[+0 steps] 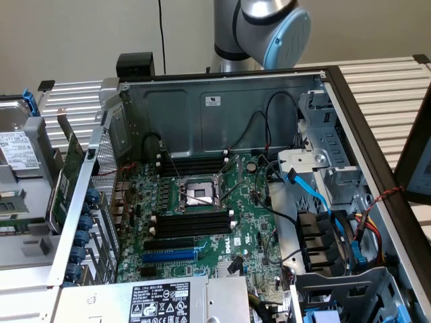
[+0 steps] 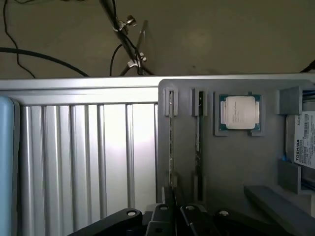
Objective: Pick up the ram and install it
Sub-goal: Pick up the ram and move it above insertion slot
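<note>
Wrist view: jaws at, perhaps touching, the ram [image 2: 171,140] in its tray [image 2: 231,167].

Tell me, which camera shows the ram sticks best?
The wrist view. Two ram sticks stand on edge in slots of the grey tray, seen along their thin edges. In the exterior view, a green strip at its left edge may be them; too little shows to tell.

Exterior view: high, angled down, close over open grey metal computer case [image 1: 222,108] on ribbed aluminium bench [image 1: 384,87]. Wrist view: straight down, near, onto grey plastic parts tray [image 2: 236,162]. Shared: bench slats, white-labelled silver hard drive [image 2: 305,137].
</note>
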Available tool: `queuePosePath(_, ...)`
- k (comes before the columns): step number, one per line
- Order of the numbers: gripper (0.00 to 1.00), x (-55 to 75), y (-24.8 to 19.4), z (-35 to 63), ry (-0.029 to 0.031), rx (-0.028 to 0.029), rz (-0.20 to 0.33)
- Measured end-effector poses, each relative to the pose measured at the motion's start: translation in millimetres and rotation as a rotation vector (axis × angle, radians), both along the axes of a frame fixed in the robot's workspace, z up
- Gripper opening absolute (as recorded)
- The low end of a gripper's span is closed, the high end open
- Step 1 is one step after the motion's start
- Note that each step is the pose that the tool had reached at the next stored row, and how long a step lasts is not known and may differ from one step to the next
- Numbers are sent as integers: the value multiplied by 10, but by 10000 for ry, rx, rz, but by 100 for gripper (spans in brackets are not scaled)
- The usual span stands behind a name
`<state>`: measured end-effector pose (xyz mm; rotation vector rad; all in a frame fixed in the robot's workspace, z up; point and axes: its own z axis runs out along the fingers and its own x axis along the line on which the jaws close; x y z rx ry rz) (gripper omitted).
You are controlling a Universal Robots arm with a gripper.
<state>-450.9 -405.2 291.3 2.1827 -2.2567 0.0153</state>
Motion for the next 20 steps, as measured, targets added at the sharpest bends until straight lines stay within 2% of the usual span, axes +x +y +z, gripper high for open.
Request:
queuePosePath(14,12,457,-7,632,-1,1,0)
queuePosePath(20,12,712,-7,827,-2,1,0)
